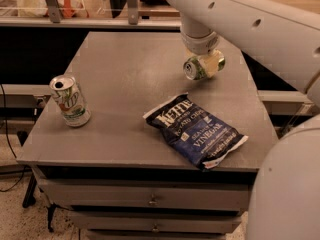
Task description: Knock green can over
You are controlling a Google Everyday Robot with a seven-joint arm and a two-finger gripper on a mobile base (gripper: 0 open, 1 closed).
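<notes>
In the one camera view, a grey table [125, 74] fills the middle, with drawers [150, 200] below its front edge. The white arm [250, 19] comes in from the top and right edges, where it is cut off, and hides the table's far right corner.

The tool [205, 64] hangs from the wrist at about 1 o'clock on the table. The wrist above covers most of it, so I cannot tell whether it is wide, narrow or gripping. Right at it is the green can [192, 68], lying sideways with its silver top rim turned towards 8 o'clock. That rim, a short stretch of its dark body and its far end show. I cannot tell whether the can rests on the table or sits just above it.

A white can [70, 101] stands upright near the edge at 9 o'clock, well apart from the tool. A dark blue chip bag [196, 131] lies flat at 5 o'clock, its lettering only partly readable. A large pale rounded part of the robot [290, 184] blocks the lower right corner.
</notes>
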